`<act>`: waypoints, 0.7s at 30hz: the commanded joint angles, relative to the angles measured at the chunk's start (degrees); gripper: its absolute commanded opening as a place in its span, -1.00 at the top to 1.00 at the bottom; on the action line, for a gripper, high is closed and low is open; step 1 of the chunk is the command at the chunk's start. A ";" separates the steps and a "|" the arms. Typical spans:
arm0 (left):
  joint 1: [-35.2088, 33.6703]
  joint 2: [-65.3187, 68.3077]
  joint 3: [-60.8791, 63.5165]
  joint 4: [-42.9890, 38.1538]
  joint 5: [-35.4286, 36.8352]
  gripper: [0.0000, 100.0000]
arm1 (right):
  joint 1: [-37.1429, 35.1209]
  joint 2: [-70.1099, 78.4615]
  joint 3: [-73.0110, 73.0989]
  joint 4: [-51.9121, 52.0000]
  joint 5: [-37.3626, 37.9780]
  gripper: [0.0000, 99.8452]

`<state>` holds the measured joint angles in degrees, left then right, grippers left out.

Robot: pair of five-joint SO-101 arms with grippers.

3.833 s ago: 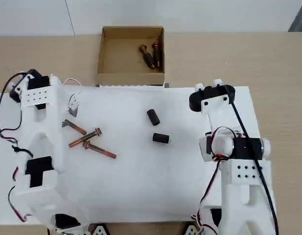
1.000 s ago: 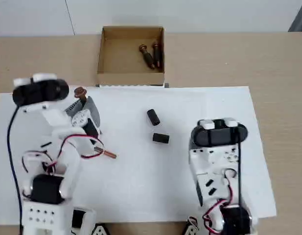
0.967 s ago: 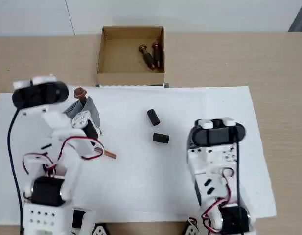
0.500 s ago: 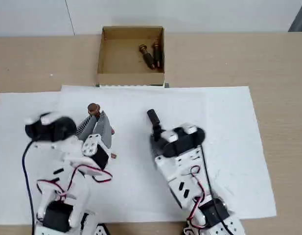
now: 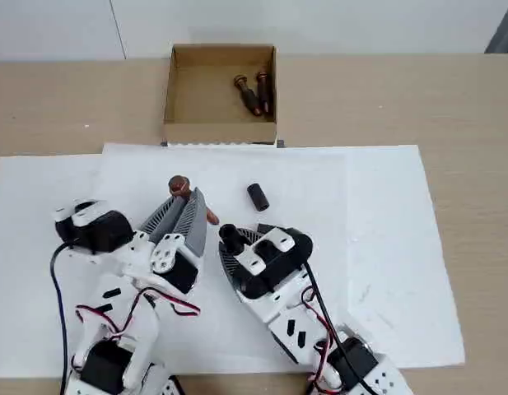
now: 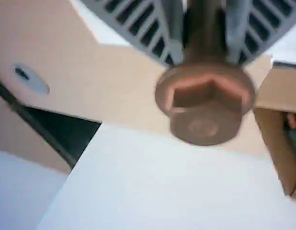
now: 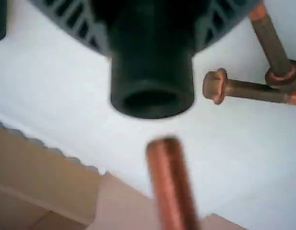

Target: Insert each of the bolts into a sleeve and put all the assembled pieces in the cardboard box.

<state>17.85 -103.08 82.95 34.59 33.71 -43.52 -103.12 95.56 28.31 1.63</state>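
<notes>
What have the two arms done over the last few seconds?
The left gripper took one bolt off the white sheet and carried it toward the middle. The right gripper came in, took one black sleeve and raised it beside the bolt. The other sleeve and the two pieces in the cardboard box stayed put; two bolts remain on the sheet.

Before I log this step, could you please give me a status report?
Left gripper shut on bolt, right gripper shut on sleeve. Bolt tip just short of sleeve mouth, not in. Loose sleeve lies off to the side.
</notes>
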 commanded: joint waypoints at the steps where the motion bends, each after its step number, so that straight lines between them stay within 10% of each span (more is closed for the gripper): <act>1: 0.35 -0.97 -0.66 -2.73 0.26 0.99 | -0.66 0.13 0.88 -1.45 1.76 1.00; 21: 5.45 -1.05 -1.45 0.70 0.09 0.99 | -0.22 -0.48 0.88 2.86 3.34 1.00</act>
<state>23.12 -103.08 82.95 35.21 33.71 -43.52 -103.12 95.56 31.03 4.35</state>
